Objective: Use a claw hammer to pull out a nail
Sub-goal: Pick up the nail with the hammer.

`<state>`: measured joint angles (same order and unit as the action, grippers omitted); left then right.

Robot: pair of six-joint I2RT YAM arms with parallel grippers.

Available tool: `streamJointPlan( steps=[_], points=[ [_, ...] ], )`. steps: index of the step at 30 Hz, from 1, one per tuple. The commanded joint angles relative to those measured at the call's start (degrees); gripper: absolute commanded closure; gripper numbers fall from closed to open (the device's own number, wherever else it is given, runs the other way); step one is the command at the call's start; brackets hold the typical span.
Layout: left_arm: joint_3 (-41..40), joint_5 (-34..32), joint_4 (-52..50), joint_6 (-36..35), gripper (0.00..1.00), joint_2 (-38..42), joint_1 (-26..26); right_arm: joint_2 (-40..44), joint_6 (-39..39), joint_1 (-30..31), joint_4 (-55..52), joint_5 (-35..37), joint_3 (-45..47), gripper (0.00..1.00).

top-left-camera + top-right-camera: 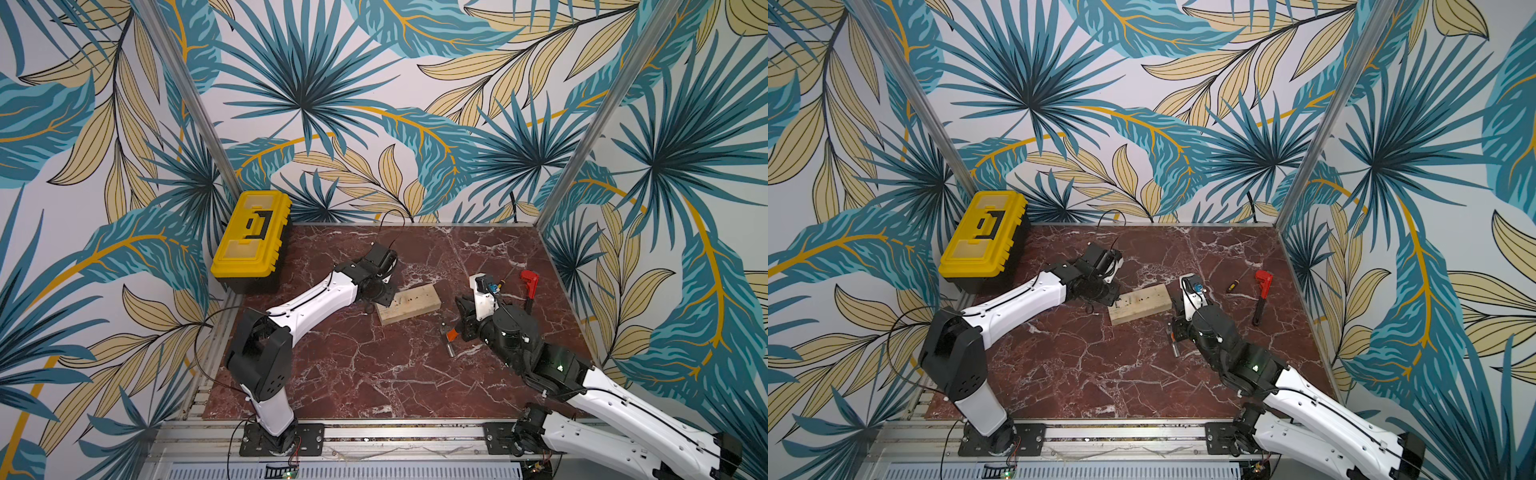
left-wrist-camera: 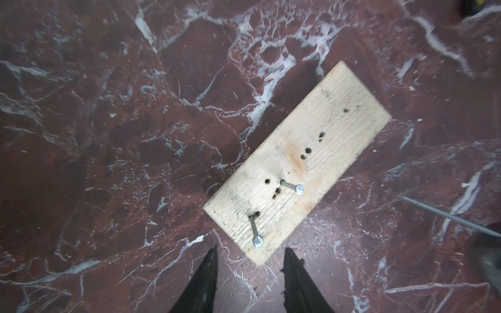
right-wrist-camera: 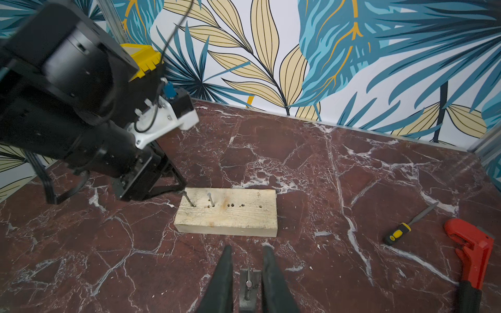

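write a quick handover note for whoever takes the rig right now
Left gripper: jaws open, empty, at the wood block end with two standing nails.
Right gripper: shut on the claw hammer, apart from the block on its near side; a loose nail seems lodged in the claw.
Done: apparently one nail out.
To do: pull both standing nails.

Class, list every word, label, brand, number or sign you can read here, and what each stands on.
None can be read.
The yellow toolbox, claw hammer, red wrench, screwdriver and wooden block show no legible writing.
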<state>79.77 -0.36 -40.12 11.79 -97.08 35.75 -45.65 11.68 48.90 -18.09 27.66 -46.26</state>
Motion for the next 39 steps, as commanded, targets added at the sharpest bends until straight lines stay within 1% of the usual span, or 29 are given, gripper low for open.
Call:
streamJointPlan(
  steps=[1, 3, 6, 13, 19, 21, 26, 28, 30, 32, 39],
  points=[
    [-0.71, 1.04, -0.53, -1.13, 0.59, 3.98, 1.11, 0.91, 3.37, 0.27, -1.4, -1.41, -3.75, 1.0],
    [-2.38, 1.39, 0.31, -1.74, 0.59, 6.19, 2.28, 0.57, 4.71, 0.31, -2.7, -1.9, -4.72, 1.0],
    [-7.29, 2.34, 3.95, -2.13, 0.58, 10.68, 4.14, 0.06, 6.51, 0.31, -4.21, -2.8, -6.18, 1.0],
    [-22.43, 6.75, 19.05, -3.69, 0.55, 20.81, 7.41, -1.57, 10.55, -0.11, -10.28, -6.08, -11.65, 1.0],
    [-30.7, 8.61, 28.86, -7.68, 0.54, 23.59, 9.57, -2.84, 13.55, -0.69, -14.08, -8.89, -15.39, 1.0],
    [-32.21, 9.05, 30.8, -8.9, 0.54, 23.6, 10.48, -2.46, 14.54, -1.12, -14.54, -9.89, -15.81, 1.0],
    [-34.3, 9.13, 34.36, -14.59, 0.54, 23.09, 14.35, -2.12, 16.68, -2.45, -15.49, -13.16, -17.15, 1.0],
    [-34.67, 10.51, 35.21, -15.48, 0.54, 22.76, 14.9, -2.58, 17.35, -2.49, -16.01, -13.85, -18.0, 1.0],
    [-34.77, 10.55, 35.24, -16.79, 0.54, 22.39, 15.72, -2.61, 18.04, -2.48, -15.89, -14.95, -18.41, 1.0],
    [-34.86, 11.03, 35.2, -17.77, 0.54, 21.89, 16.31, -2.45, 18.84, -4.52, -15.44, -16.13, -18.64, 1.0],
    [-35.46, 11.29, 35.37, -19.35, 0.54, 20.03, 17.21, -2.43, 20.17, -7.04, -16.64, -18.93, -20.24, 1.0]
  ],
)
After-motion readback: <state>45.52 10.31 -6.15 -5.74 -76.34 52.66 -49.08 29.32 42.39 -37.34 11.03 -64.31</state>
